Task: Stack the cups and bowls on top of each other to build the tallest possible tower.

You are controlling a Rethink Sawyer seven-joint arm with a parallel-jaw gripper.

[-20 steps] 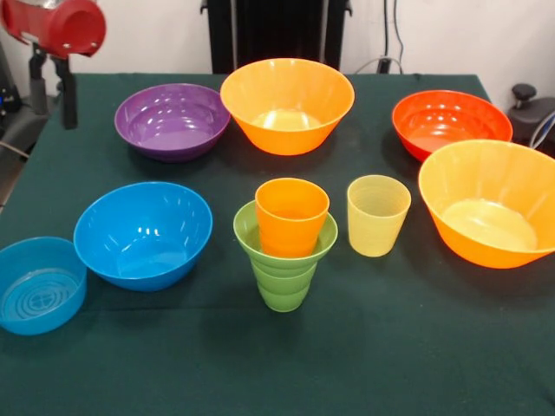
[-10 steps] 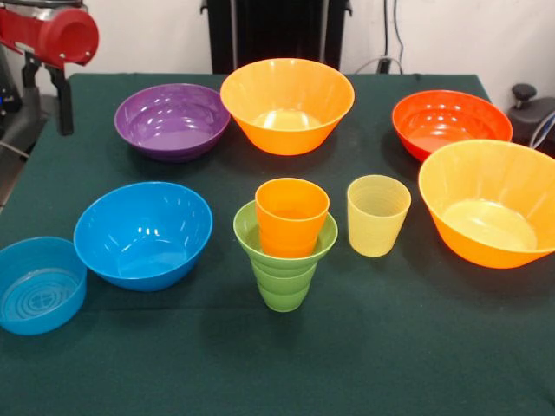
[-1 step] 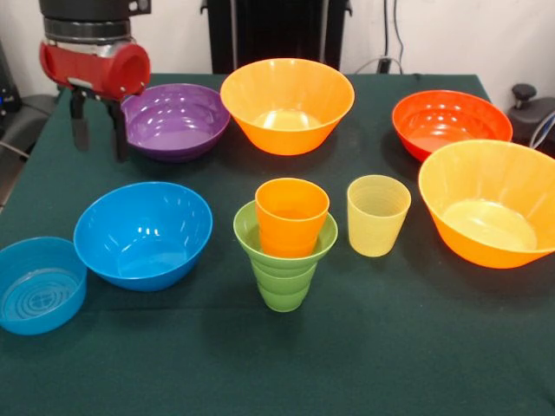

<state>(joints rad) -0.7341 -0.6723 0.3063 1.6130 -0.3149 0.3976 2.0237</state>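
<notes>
Two fingers of the gripper are hanging apart and empty beside the purple bowl. I am watching the tower, standing mid-table with the orange cup riding high; any off-centre placement risks toppling it.

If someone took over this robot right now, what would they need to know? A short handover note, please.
Gripper: open, holding nothing, hanging beside the purple bowl.
Tower: green cup at the bottom, small green bowl on it, orange cup in the bowl.
Loose on the table: yellow cup beside the tower, medium blue bowl, small blue bowl, red-orange bowl, two big orange bowls.
Done: three pieces stacked.
Left: everything else; the medium blue bowl looks like the likely next pick.
</notes>
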